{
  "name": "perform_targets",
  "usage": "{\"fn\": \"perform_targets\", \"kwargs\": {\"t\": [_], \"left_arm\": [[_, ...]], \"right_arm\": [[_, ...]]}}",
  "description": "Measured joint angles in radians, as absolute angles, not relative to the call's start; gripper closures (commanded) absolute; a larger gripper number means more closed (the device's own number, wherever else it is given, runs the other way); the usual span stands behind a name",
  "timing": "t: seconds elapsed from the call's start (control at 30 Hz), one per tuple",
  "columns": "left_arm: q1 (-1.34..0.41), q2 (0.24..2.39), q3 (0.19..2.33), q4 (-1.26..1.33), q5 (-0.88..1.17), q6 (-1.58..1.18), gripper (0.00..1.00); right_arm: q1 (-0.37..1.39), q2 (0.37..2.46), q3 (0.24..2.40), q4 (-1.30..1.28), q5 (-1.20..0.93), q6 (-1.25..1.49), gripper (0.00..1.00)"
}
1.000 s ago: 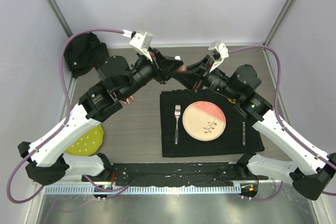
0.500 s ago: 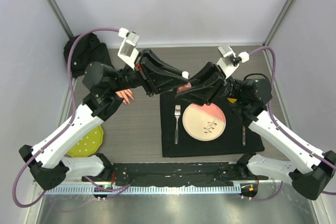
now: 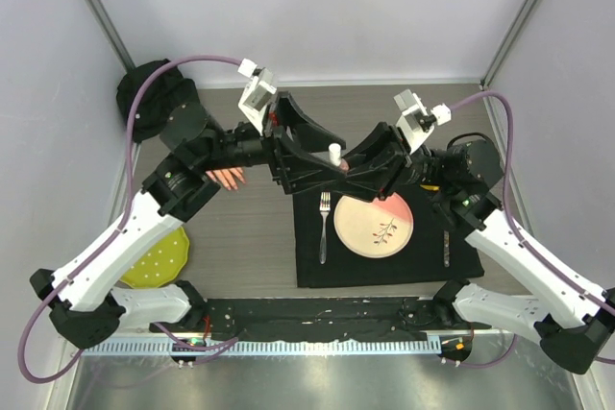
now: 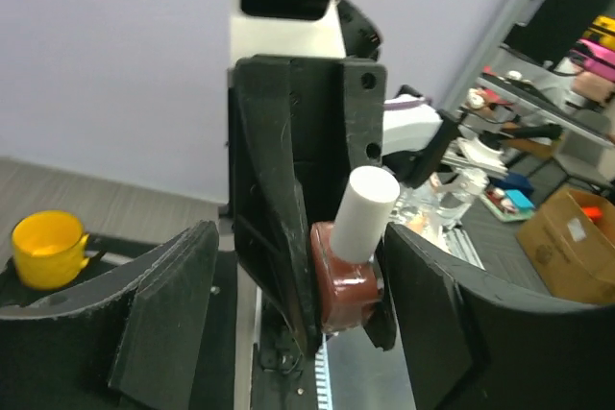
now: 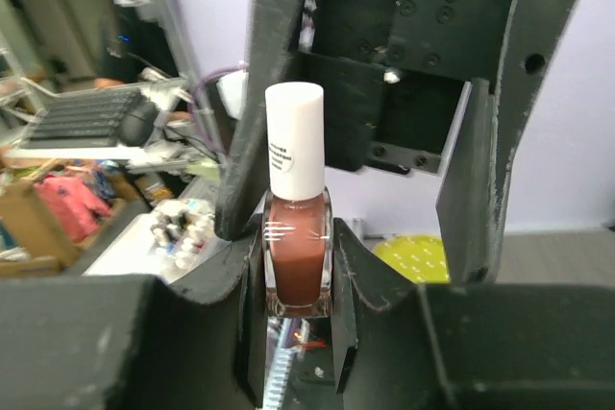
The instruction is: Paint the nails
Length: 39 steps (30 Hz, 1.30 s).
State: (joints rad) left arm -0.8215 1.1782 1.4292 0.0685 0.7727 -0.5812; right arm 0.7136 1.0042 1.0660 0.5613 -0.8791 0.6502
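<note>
A small bottle of brownish-red polish point(image 5: 298, 261) with a white cap point(image 3: 334, 152) stands upright in my right gripper point(image 5: 298, 280), which is shut on its glass body. My left gripper point(image 4: 298, 237) is open, with one finger point(image 4: 163, 314) on each side of the cap point(image 4: 367, 210) and not touching it. Both grippers meet in the air above the far edge of the black mat point(image 3: 307, 266). The pale pink mannequin hand point(image 3: 229, 178) lies to the left, partly under my left arm. Its nails are too small to make out.
On the mat lie a pink-and-cream plate point(image 3: 373, 222), a fork point(image 3: 324, 223) and a knife point(image 3: 446, 242). A yellow-green dotted plate point(image 3: 159, 258) sits near left. A black bundle point(image 3: 154, 93) fills the far left corner. A yellow cup point(image 4: 43, 249) shows in the left wrist view.
The left gripper's jaws have spread apart around the cap. Both grippers and the bottle have shifted a little nearer, toward the mat.
</note>
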Motion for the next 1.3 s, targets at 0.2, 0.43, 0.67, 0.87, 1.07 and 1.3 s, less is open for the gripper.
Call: {"fn": "perform_targets", "kwargs": {"t": [0.2, 0.43, 0.67, 0.87, 1.07, 1.3], "left_arm": [[-0.825, 1.093, 1.428, -0.150, 0.625, -0.486, 0.18], [-0.825, 1.008, 1.428, -0.219, 0.390, -0.471, 0.32], [-0.873, 1.037, 1.432, -0.218, 0.141, -0.458, 0.41], [-0.997, 1.121, 1.474, -0.222, -0.072, -0.398, 0.43], [-1.061, 1.159, 1.512, -0.223, -0.233, -0.335, 0.46], [-1.063, 1.201, 1.573, -0.242, -0.327, -0.332, 0.51]], "right_arm": [[0.716, 0.988, 1.147, 0.297, -0.737, 0.449, 0.99], [0.717, 0.989, 1.180, 0.133, -0.581, 0.316, 0.99], [0.725, 1.016, 1.211, 0.017, -0.419, 0.245, 0.99], [0.731, 1.030, 1.227, -0.033, -0.350, 0.216, 0.99], [0.734, 1.034, 1.227, -0.044, -0.331, 0.208, 0.99], [0.739, 1.034, 1.227, -0.044, -0.323, 0.200, 0.99]]}}
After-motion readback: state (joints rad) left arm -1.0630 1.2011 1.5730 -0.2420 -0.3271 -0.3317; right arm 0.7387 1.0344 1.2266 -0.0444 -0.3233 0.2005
